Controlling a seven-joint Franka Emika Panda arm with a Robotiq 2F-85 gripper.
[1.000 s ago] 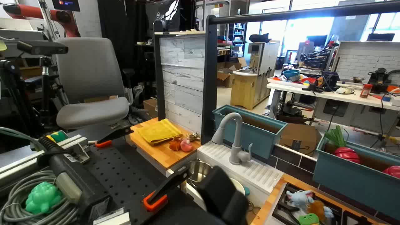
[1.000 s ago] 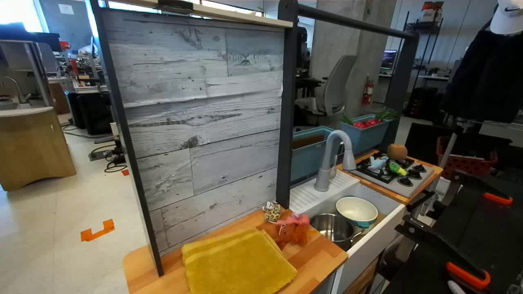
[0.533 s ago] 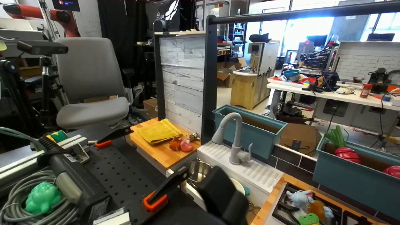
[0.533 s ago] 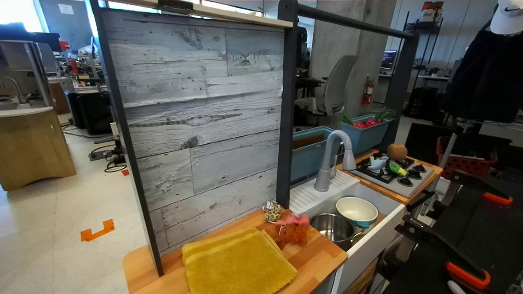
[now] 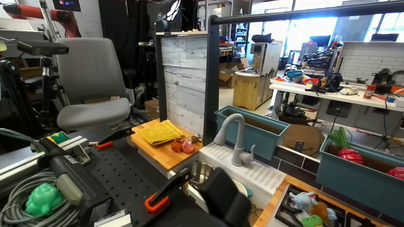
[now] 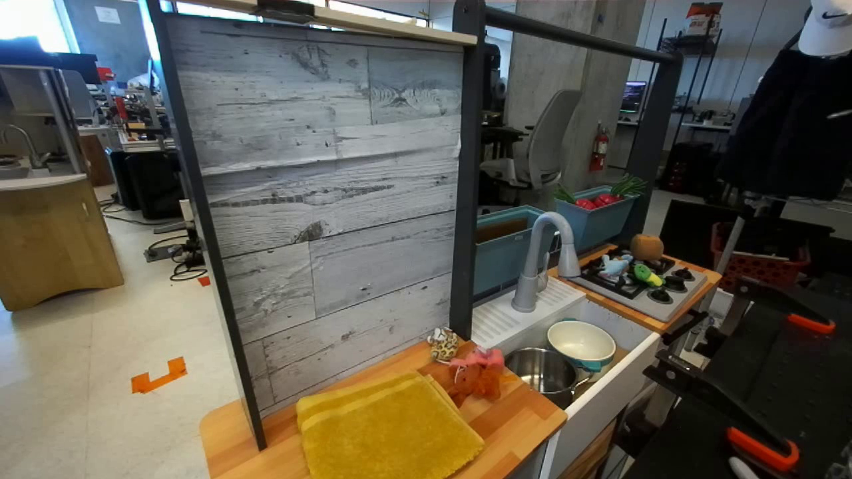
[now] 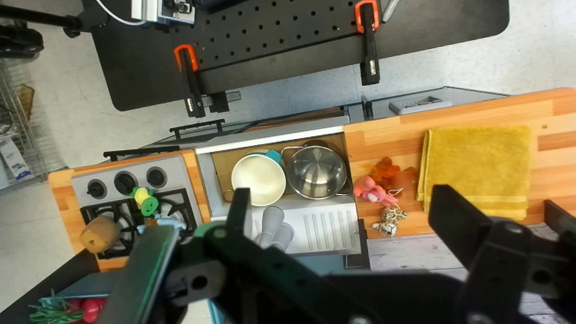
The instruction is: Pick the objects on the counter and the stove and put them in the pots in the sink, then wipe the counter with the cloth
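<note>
In the wrist view my gripper (image 7: pixel 342 198) is open and empty, high above the play kitchen, its fingers wide apart. On the wooden counter (image 6: pixel 526 419) lie a folded yellow cloth (image 7: pixel 479 162), a pink toy (image 7: pixel 373 191), an orange toy (image 7: pixel 384 173) and a spotted toy (image 7: pixel 390 218). The stove (image 6: pixel 679 296) bears a green toy (image 7: pixel 146 202), a blue toy (image 6: pixel 616 265) and a brown round object (image 7: pixel 101 234). A steel pot (image 7: pixel 317 172) and a cream pot with teal handles (image 7: pixel 258 180) stand in the sink, both empty. The gripper partly covers the stove's blue toy.
A grey faucet (image 6: pixel 528 279) rises behind the sink beside a white ribbed drainboard (image 7: pixel 330 227). A grey plank panel (image 6: pixel 346 199) and blue planters (image 5: pixel 252 135) stand behind. A black table with orange clamps (image 7: pixel 369 18) faces the kitchen. A blurred black shape (image 5: pixel 225 195) covers part of the sink.
A small pale shape now shows at the right edge of an exterior view, in front of the dark jacket. The toys, pots and cloth have not moved.
</note>
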